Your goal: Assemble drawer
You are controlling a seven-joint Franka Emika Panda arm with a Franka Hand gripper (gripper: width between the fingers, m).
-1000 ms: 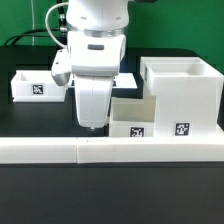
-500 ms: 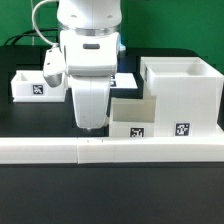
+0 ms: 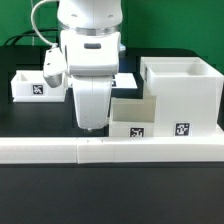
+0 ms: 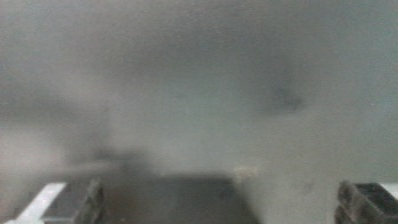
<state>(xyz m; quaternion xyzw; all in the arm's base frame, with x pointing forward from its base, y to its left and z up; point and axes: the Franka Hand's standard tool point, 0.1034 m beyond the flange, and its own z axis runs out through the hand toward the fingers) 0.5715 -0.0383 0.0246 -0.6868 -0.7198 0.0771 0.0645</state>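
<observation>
The tall white open casing stands at the exterior view's right, with a tag on its front. One small tray sits against its left side. A second small tray lies at the far left. My gripper hangs low over the table just left of the middle tray, behind the front wall. In the wrist view the gripper has its fingertips wide apart, with only a blurred grey surface between them. It is open and holds nothing.
The long low white wall runs along the front of the black table. A flat white sheet lies behind the arm, mostly hidden. Cables hang at the back left.
The arm's upper body shifted a little to the exterior view's left and turned slightly one second ago. It has stayed still since then.
</observation>
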